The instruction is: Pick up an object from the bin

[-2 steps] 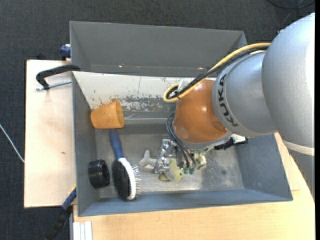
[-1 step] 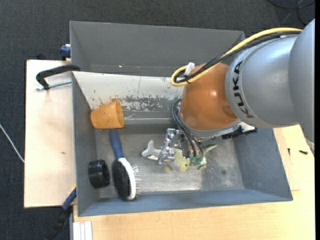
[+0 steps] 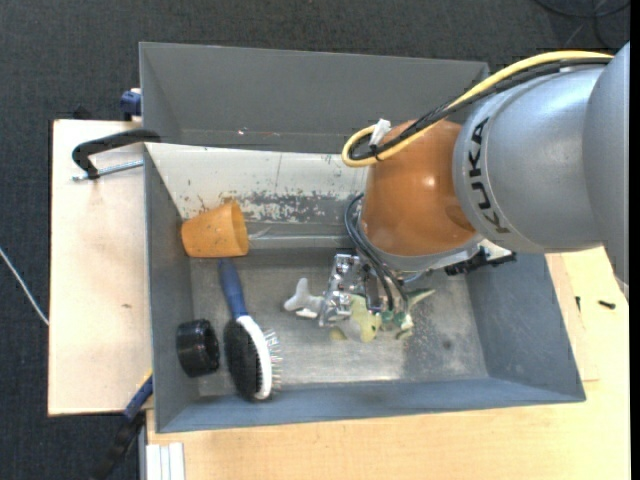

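My gripper [image 3: 344, 290] is low in the middle of the bin, beneath the arm's orange cover. Just left of it, touching or nearly touching, lies a small white plastic piece [image 3: 300, 298]. On the bin floor right of and below the gripper sits a small yellow-green thing [image 3: 386, 318], partly hidden by the gripper and its cables. I cannot make out whether anything is held.
An orange cup [image 3: 214, 231] lies on its side at the back left. A brush [image 3: 247, 353] with a blue handle and a black, white-bristled head lies at the front left, beside a round black cap [image 3: 197, 347]. The arm covers the bin's back right.
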### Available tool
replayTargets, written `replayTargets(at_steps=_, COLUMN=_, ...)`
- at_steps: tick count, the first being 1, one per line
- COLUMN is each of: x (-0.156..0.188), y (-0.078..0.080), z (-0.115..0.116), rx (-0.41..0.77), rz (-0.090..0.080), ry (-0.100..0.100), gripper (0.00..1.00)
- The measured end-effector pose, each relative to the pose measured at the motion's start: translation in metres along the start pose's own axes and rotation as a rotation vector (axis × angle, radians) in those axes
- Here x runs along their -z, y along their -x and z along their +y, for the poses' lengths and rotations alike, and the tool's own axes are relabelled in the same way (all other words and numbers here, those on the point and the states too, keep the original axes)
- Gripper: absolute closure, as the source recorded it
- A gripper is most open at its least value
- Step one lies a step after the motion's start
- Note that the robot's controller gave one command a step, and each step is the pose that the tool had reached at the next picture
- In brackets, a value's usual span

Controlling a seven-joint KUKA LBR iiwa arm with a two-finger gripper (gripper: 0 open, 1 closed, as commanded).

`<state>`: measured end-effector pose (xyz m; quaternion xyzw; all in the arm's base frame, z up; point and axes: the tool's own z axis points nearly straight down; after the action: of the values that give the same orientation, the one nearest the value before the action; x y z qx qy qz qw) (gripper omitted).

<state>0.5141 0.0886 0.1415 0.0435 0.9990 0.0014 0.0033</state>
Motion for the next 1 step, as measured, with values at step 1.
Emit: replayTargets(at_steps=1, x=0.0444, y=0.0022, z=0.0014, rx=0.001, rz=-0.004, ry=0.001, gripper=1.00)
